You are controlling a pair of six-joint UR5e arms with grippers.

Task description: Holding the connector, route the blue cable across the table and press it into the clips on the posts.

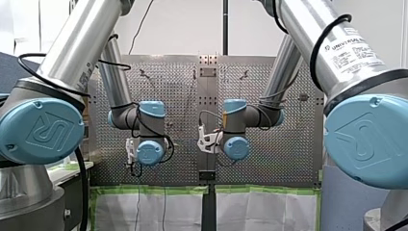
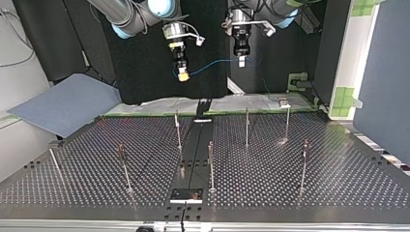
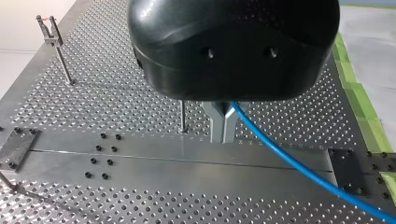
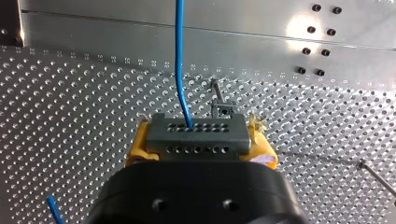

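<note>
1. Up at 12 o'clock in the top view, my right tool (image 2: 183, 73) hangs above the tabletop (image 2: 329, 193), yellow pads (image 4: 136, 149) clamped on the grey connector (image 4: 196, 135).
2. The blue cable (image 2: 212, 64) leaves that connector and sags across toward 3 o'clock, in the air, clear of the tabletop.
3. At its 3 o'clock end, my left tool (image 2: 241, 60) has its metal fingers (image 3: 223, 122) pinched tight on the cable.
4. The posts (image 2: 246, 126) stand down toward 6 o'clock, well apart from the cable.

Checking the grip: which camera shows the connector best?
Right wrist view: the connector sits close up between the yellow pads. In the top view it is too small to tell; front and left wrist views miss it.
</note>
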